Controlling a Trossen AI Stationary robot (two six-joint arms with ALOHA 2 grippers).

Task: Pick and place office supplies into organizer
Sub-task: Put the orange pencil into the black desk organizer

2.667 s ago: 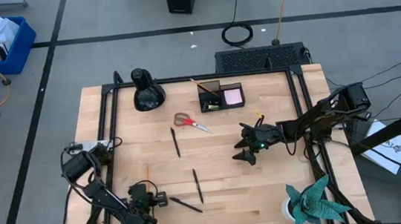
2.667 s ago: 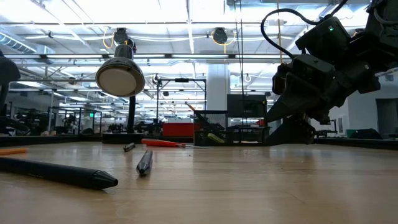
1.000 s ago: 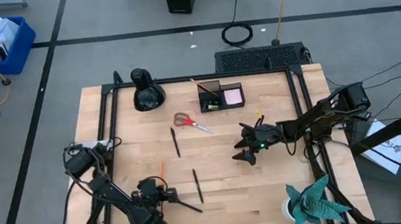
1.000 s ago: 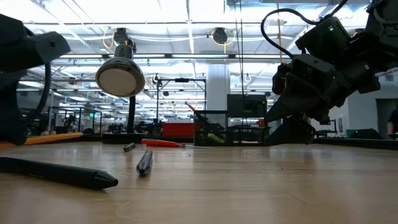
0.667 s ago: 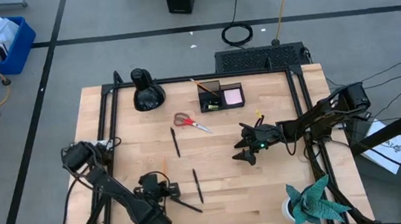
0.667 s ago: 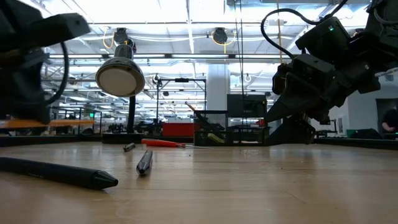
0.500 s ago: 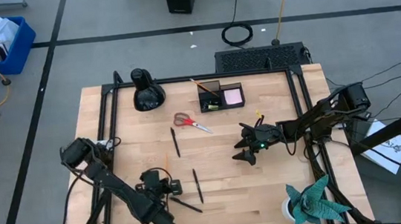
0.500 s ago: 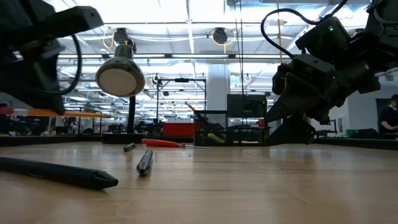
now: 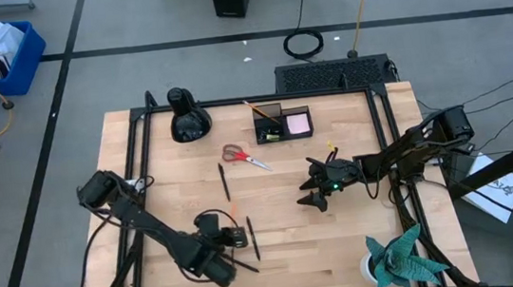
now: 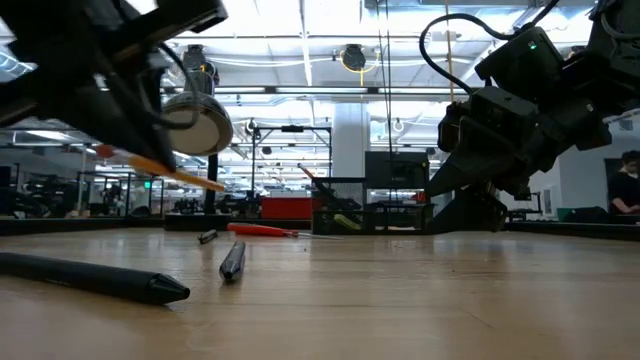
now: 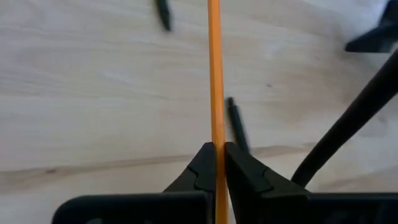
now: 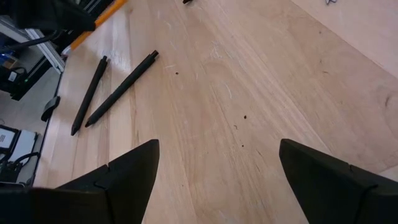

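Observation:
My left gripper (image 9: 231, 234) hovers over the table's near middle, shut on the orange-yellow pencil (image 11: 214, 74), which the low view shows in the air (image 10: 165, 170). Two black pens (image 9: 253, 237) (image 9: 239, 263) lie beside it and a third (image 9: 224, 181) farther off. The red-handled scissors (image 9: 244, 156) lie flat near the black organizer (image 9: 271, 123) at the far edge. A pink sticky-note pad (image 9: 298, 121) sits in the organizer's lower tray. My right gripper (image 9: 312, 195) waits open right of centre, above the bare wood. My left gripper pinches the pencil's shaft (image 11: 214, 140) between its two fingers (image 11: 202, 163), which lie across it. The pencil is lifted clear of the table and tilted, its red eraser end (image 10: 101, 150) higher than the other end. Most of its length sticks out beyond the fingertips.
A rounded black bulbous object (image 9: 187, 117) stands at the far left and a teal paper plant (image 9: 404, 257) at the near right corner. Black frame rails (image 9: 138, 156) run along the table's sides. Bare wood lies between the pens and the organizer.
My left gripper has risen and moved toward the table's right, carrying the pencil with it. The pencil has climbed well above the table and has tipped from level to slanting. The right arm has kept still.

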